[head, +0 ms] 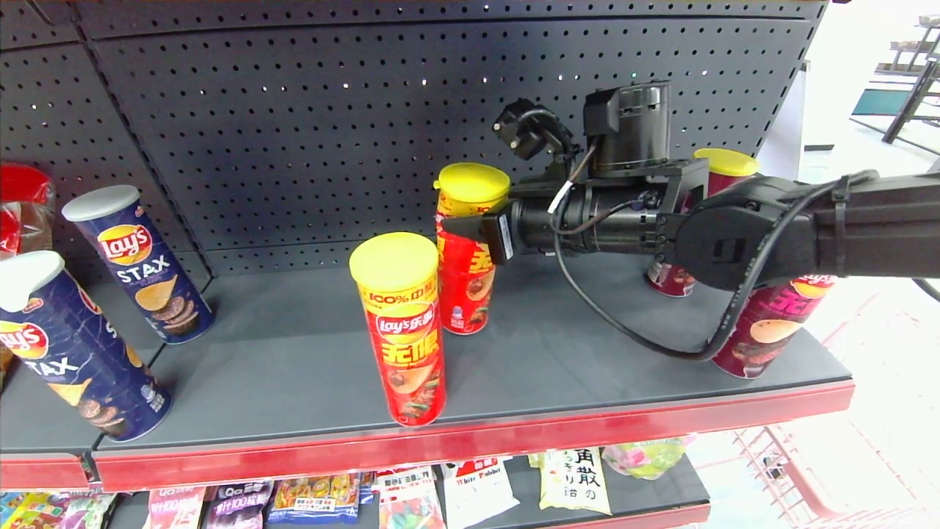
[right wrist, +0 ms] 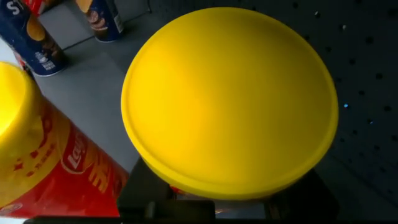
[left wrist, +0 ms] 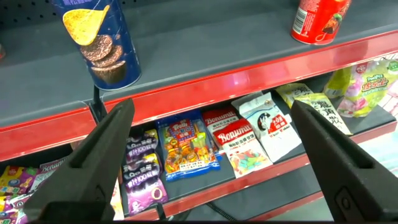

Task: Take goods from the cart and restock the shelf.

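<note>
Now | right gripper (head: 474,226) clasps rear red can (head: 464,290), upright on shelf (head: 294,353) | left gripper (left wrist: 211,106) spread wide

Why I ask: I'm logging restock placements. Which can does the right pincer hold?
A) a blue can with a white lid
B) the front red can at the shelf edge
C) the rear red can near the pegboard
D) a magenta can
C: the right pincer clasps the rear red can just under its yellow lid, behind the front red can.
</note>
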Controlling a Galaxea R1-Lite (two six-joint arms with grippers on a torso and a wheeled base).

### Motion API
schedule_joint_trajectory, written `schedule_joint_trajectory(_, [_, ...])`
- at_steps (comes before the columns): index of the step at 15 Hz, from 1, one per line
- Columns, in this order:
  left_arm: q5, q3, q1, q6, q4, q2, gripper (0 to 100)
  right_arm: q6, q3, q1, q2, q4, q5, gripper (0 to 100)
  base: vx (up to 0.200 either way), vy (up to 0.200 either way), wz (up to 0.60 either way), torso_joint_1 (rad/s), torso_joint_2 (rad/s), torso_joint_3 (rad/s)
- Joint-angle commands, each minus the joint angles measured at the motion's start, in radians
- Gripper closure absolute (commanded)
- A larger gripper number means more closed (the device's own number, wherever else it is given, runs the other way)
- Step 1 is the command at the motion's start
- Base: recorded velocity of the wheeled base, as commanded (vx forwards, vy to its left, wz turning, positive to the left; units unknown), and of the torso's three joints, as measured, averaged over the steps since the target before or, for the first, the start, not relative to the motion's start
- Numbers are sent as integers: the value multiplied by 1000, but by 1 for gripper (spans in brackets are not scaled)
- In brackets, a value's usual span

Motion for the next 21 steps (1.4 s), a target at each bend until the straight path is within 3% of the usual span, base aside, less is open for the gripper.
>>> schedule_joint_trajectory(1, [-1,0,0,0,0,1,0,-12,-14,1,19,0,0,100,0,0,0,0,0,0])
schedule_joint_trajectory(17, [-1,0,0,0,0,1,0,-46,-60,-22,80,-11,-40,100,0,0,0,0,0,0])
schedule_joint_trajectory(18, [-1,0,0,0,0,1,0,-46,-60,-22,81,-11,-43,0,0,0,0,0,0,0])
schedule_joint_trajectory(21, [-1,0,0,0,0,1,0,-47,-51,-20,78,-12,-50,0,0,0,0,0,0,0])
